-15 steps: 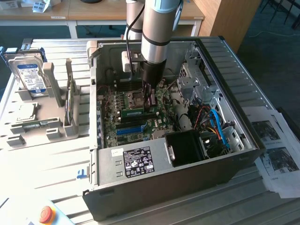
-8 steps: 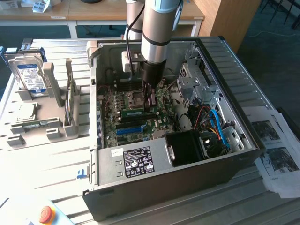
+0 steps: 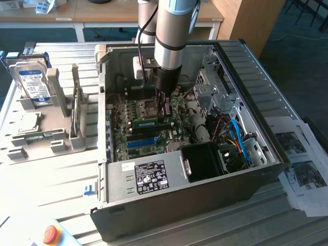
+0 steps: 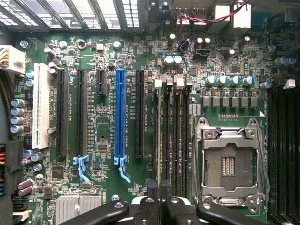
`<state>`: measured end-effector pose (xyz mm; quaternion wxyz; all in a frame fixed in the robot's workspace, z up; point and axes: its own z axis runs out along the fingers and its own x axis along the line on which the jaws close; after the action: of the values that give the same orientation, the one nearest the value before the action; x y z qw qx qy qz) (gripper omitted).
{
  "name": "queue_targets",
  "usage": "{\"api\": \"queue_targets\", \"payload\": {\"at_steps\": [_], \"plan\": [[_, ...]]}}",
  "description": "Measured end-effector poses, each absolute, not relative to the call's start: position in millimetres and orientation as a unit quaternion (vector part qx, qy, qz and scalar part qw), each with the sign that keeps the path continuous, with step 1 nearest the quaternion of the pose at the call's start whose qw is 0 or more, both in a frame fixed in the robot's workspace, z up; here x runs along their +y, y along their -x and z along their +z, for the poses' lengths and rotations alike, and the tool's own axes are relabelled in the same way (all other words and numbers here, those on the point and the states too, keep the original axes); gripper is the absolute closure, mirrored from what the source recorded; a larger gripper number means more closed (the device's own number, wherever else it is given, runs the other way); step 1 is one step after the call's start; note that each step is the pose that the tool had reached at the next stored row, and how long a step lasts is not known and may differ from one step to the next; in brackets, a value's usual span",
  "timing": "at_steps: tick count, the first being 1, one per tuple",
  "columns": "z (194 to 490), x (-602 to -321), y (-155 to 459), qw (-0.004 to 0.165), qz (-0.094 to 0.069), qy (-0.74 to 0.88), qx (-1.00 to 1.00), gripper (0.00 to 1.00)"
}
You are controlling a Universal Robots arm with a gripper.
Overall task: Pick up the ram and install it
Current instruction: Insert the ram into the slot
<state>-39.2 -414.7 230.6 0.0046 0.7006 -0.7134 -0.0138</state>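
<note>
The ram (image 3: 151, 122), a narrow green stick with a pale label, stands on edge in a slot of the motherboard (image 3: 138, 110) inside the open computer case. My gripper (image 3: 164, 111) reaches down into the case and is over the ram's end nearer the exterior view's right. In the wrist view the ram (image 4: 159, 136) runs edge-on along the memory slots beside the CPU socket (image 4: 229, 164), and my gripper (image 4: 158, 199) is shut right over its near end. Whether the tips press on the stick I cannot tell.
The case walls (image 3: 256, 87) box the arm in, with cables and a black duct (image 3: 205, 160) close by. Outside, a grey fixture (image 3: 56, 141) holds a hard drive (image 3: 33, 82). Papers (image 3: 302, 169) lie beside the case, a red button (image 3: 49, 234) at the table front.
</note>
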Motion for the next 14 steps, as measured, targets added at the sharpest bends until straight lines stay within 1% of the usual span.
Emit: {"api": "queue_targets", "payload": {"at_steps": [14], "plan": [[229.7,-415.4,39.3,0.004,-0.014,-0.701,-0.713,0.88]]}}
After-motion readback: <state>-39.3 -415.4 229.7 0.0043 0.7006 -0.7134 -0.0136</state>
